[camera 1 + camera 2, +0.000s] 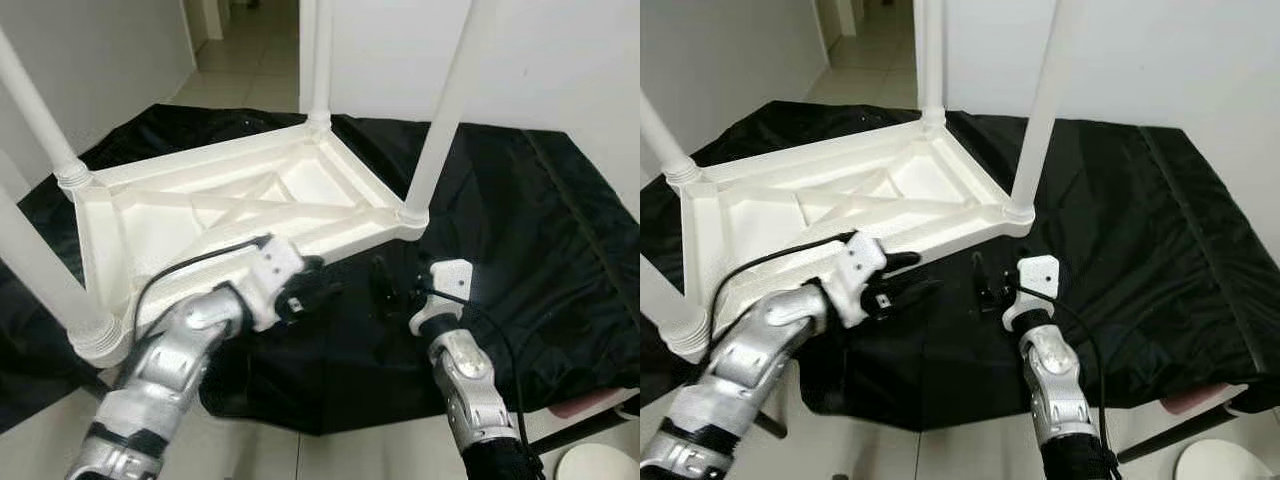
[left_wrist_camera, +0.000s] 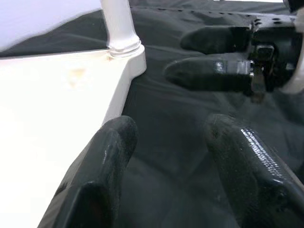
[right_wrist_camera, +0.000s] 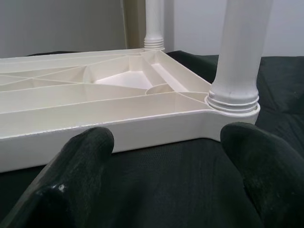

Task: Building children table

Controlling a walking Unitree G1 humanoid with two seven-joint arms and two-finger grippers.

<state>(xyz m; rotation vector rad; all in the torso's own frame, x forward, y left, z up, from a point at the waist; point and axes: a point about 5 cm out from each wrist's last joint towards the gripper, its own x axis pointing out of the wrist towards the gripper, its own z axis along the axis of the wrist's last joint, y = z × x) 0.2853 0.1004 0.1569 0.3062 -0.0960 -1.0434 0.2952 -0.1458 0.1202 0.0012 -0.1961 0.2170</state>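
A white plastic children's table (image 1: 230,205) lies upside down on a black cloth (image 1: 520,230) that covers a low surface, its four white legs (image 1: 440,120) pointing up. The left gripper (image 1: 315,290) hovers just beside the table's near edge, fingers (image 2: 102,171) spread apart and holding nothing. The right gripper (image 1: 385,285) faces the near right corner, fingers (image 3: 80,166) wide open and empty

Table (image 1: 230,200) was laid upside down on cloth (image 1: 520,230), legs upward; left gripper (image 1: 315,290) and right gripper (image 1: 385,285) were positioned just before its near edge.
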